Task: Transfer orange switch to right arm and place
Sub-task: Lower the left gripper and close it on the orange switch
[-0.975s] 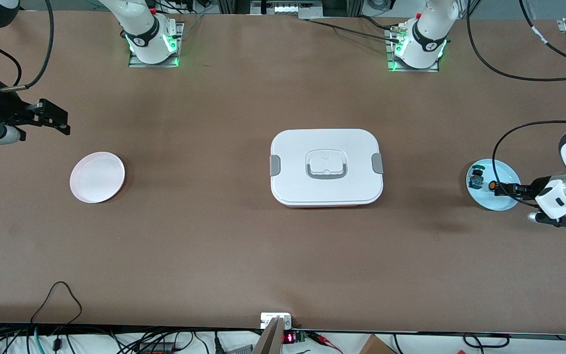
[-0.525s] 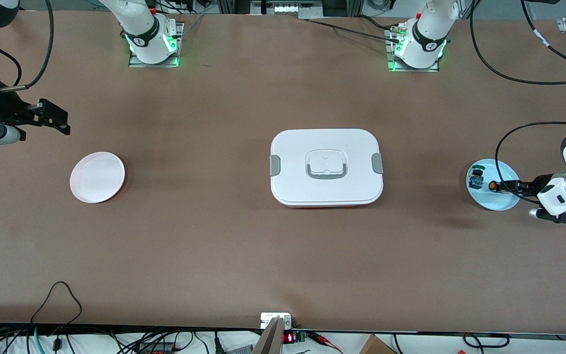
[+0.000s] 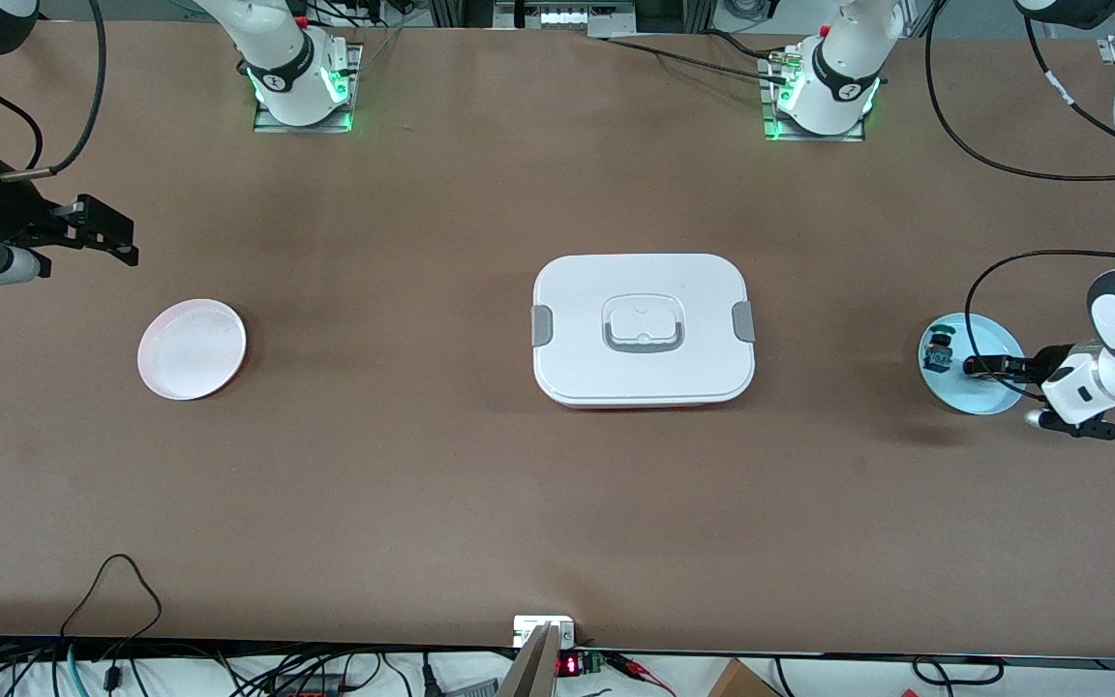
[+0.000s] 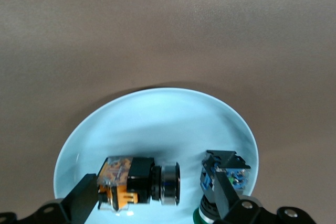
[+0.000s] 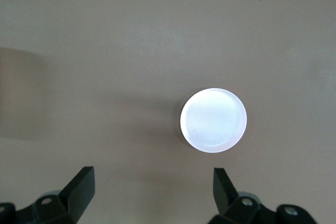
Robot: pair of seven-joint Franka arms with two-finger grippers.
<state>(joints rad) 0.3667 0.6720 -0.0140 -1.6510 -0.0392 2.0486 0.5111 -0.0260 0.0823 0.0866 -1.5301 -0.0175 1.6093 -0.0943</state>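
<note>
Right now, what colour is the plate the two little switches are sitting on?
Pale blue. The plate shows best in the left wrist view.

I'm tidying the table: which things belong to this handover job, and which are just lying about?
In use: orange switch, left gripper around it on the blue plate, right gripper waiting open, white plate.
Lying about: lidded white box, blue-green switch.
</note>
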